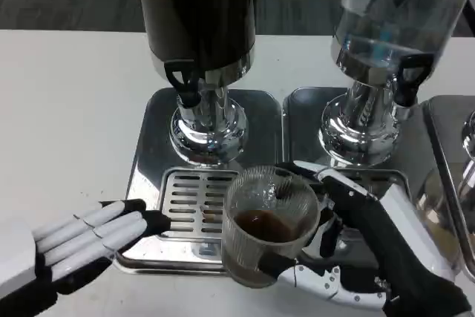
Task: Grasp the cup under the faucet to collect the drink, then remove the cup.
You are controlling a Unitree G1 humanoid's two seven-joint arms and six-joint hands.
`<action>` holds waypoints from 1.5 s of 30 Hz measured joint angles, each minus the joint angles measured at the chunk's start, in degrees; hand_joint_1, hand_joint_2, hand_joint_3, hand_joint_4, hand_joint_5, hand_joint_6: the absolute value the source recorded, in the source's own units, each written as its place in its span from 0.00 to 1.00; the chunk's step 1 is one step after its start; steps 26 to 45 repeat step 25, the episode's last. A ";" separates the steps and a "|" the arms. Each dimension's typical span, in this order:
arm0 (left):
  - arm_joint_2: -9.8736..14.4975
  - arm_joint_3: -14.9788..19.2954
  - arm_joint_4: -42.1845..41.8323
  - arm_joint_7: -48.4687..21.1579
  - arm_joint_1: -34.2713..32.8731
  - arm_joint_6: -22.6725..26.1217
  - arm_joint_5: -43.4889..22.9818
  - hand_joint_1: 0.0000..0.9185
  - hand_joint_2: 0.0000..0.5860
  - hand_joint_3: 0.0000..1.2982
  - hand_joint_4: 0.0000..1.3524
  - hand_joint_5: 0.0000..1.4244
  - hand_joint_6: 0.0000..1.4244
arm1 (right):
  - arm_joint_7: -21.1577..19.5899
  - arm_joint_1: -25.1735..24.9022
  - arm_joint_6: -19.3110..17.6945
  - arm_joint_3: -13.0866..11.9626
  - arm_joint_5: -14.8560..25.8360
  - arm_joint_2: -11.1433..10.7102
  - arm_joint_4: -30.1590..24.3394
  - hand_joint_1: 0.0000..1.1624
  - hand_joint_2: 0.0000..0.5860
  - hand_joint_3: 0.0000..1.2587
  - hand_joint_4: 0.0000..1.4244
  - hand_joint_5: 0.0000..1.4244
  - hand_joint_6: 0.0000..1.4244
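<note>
The right hand (364, 246) has the clear ribbed plastic cup (269, 226) wrapped up, dark fingers curling round its far rim at two o'clock and a thumb pressed against its near side at five o'clock. A shallow pool of brown drink (261, 226) sits in the bottom of that cup. The cup hangs over the front right corner of the slotted steel drip grate (194, 202), down toward the near edge of the tray and at five o'clock from the dark-filled dispenser (199, 12). That dispenser's black faucet lever (182, 81) sits up at eleven o'clock from the cup, well apart from it, above the polished chrome pedestal (208, 128).

Over at nine o'clock from the cup, the left hand (93, 234) lies flat and holds nothing, its white fingers stretched out together and pointing toward the tray, dark tips just beside the left edge of the grate. Whether they touch the metal cannot be told.

At one o'clock from the cup stands the clear dispenser of water (397, 12) on its own chrome stand, with a black tap (406, 79) on its right side. Everything rests on the white table (67, 109), with the shiny steel drip tray (152, 139) under the dark dispenser.
</note>
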 measured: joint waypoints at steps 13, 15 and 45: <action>0.04 -0.02 0.00 0.00 -0.30 0.00 0.00 0.00 0.18 0.00 0.00 0.00 0.03 | 0.05 0.03 0.00 -0.24 0.03 -0.06 -0.82 0.57 0.51 0.37 0.40 0.53 0.68; 0.05 -0.07 0.00 0.00 -0.30 0.00 0.00 0.00 0.18 0.00 0.00 0.00 0.03 | 0.05 0.03 0.00 -0.24 0.03 -0.06 -0.82 0.57 0.51 0.37 0.41 0.53 0.69; 0.11 -0.36 0.00 0.00 -0.26 0.10 0.00 0.00 0.18 0.00 0.00 0.00 0.03 | 0.05 0.04 0.00 -0.24 0.03 -0.02 -0.84 0.57 0.51 0.37 0.41 0.54 0.69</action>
